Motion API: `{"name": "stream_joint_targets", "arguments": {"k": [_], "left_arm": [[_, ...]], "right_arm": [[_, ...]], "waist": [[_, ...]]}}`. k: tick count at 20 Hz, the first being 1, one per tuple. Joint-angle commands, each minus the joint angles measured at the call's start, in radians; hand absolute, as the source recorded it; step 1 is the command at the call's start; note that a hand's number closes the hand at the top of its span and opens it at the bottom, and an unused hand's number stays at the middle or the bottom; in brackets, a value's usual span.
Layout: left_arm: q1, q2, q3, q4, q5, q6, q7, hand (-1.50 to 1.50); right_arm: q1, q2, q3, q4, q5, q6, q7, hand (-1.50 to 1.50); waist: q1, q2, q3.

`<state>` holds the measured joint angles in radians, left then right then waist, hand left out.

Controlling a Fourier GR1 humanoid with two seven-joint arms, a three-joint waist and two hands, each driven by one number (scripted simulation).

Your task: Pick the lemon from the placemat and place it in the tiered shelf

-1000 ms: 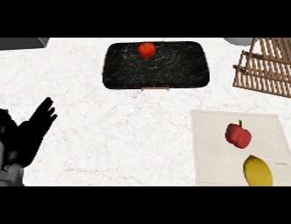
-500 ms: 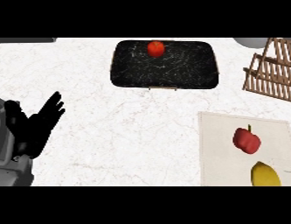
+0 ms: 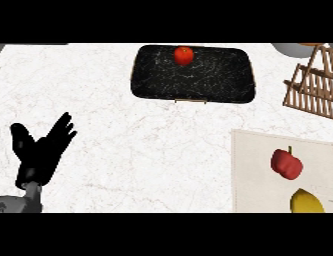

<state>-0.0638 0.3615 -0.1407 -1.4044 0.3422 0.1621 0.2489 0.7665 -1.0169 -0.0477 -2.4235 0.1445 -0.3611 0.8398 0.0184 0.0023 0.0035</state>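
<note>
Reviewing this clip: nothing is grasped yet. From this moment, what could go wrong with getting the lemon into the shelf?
1. The lemon lies right below the red pepper on the placemat; a reach from above might nudge the pepper instead.
2. The lemon is partly cut off at the view's lower edge, so aiming a grasp may be harder.
3. Only the left hand shows, open at the far left; the right hand, nearer the lemon's side, is out of view.
</note>
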Motion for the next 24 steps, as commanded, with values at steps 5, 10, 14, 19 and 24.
{"name": "stream_joint_targets", "arguments": {"k": [5, 10, 14, 19, 24], "left_arm": [[0.039, -0.003, 0.012, -0.014, -0.009, 0.004, 0.040, 0.00], [0.054, -0.025, 0.019, 0.008, -0.016, -0.017, 0.002, 0.00], [0.046, 0.006, 0.068, 0.082, 0.014, -0.091, -0.025, 0.00], [-0.027, -0.048, 0.046, 0.093, -0.039, -0.024, 0.019, 0.00], [-0.018, -0.074, 0.031, 0.054, -0.067, -0.006, 0.025, 0.00]], "right_arm": [[-0.168, 0.041, 0.235, -0.028, 0.277, 0.004, 0.301, -1.50], [-0.232, 0.116, 0.335, 0.073, 0.401, 0.033, 0.310, -1.50], [-0.316, 0.216, 0.412, 0.167, 0.476, 0.037, 0.283, -1.50], [-0.384, 0.299, 0.424, 0.248, 0.530, 0.106, 0.313, -1.50], [-0.443, 0.391, 0.432, 0.350, 0.623, 0.117, 0.330, -1.50]], "waist": [[-0.001, -0.001, -0.005], [-0.012, -0.002, -0.004], [-0.012, 0.000, -0.005], [-0.020, 0.000, -0.004], [-0.018, -0.001, -0.004]]}}
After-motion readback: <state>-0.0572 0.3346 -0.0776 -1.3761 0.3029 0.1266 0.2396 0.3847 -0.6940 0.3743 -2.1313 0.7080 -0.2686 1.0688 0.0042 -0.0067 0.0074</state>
